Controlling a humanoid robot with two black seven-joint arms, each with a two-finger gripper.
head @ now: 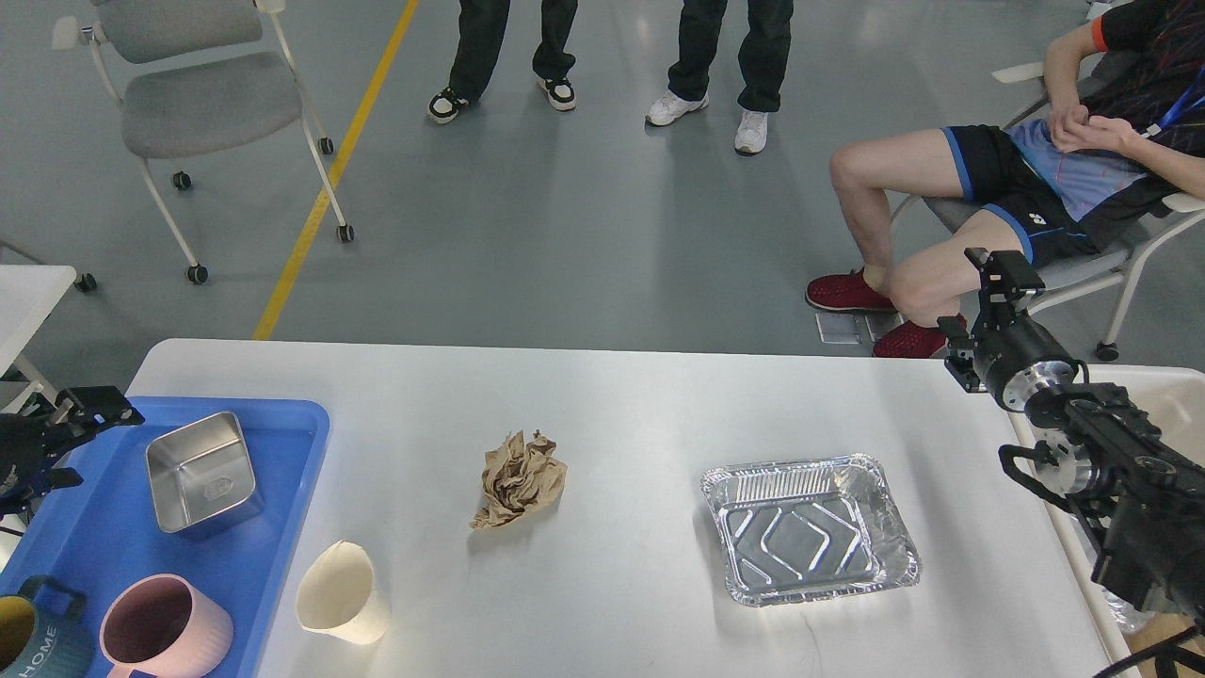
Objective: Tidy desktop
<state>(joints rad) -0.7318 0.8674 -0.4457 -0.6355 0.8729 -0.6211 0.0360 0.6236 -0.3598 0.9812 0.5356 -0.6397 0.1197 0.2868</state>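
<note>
Desktop point(640, 395) — the wide white top with rounded corners — fills the lower half of the head view and carries everything I can reach. At about nine o'clock my left gripper point(89, 410) hangs over the far left edge of the blue tray point(282, 443); its two dark fingers stand apart with nothing between them. Just right of it, at eight o'clock, the steel box point(200, 471) sits upright in the tray, mouth up, clear of my fingers. Nearer me, at seven o'clock, a pink ribbed mug point(162, 629) stands in the tray, and a dark mug point(33, 636) lettered HOME is cut off by the corner of the view beside it. Off the tray, just past its right rim, a cream paper cup point(341, 593) stands upright on the white top. Near the middle sits a crumpled wad of brown paper point(518, 480), well apart from the cup. At about four o'clock the foil tray point(810, 532) rests flat with nothing in it. At two o'clock my right gripper point(1000, 273) is raised past the far right corner of the top, above the floor — it is dark and seen nearly end-on, so I cannot tell how far it is open, and I see nothing in it.
</note>
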